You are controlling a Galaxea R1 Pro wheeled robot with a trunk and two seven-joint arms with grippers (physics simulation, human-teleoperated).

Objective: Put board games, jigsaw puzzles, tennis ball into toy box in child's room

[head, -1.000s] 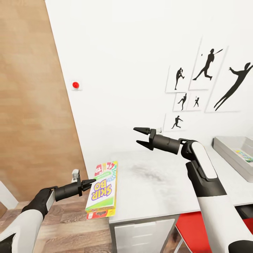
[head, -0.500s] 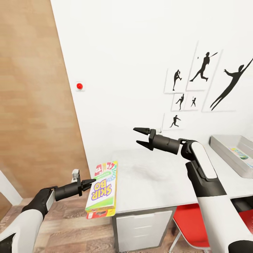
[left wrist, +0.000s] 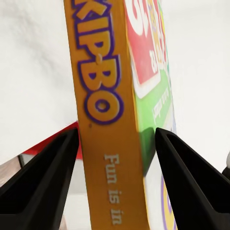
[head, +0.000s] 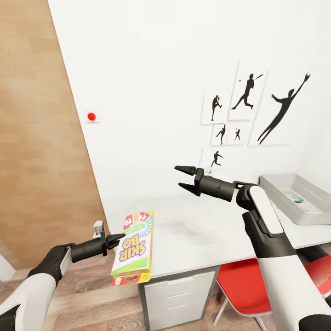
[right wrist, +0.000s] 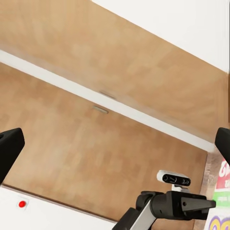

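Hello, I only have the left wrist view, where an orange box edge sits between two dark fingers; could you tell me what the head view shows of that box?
Observer: The left hand grips a Skip-Bo game box on edge, just off the table corner.
Operator: Thank you. Is the toy box in sight?
Observer: Yes, a grey bin sits on the table at the far right, something colourful already inside.
Operator: And the right hand?
Observer: The right hand hangs above the table, open, with nothing between its fingers.
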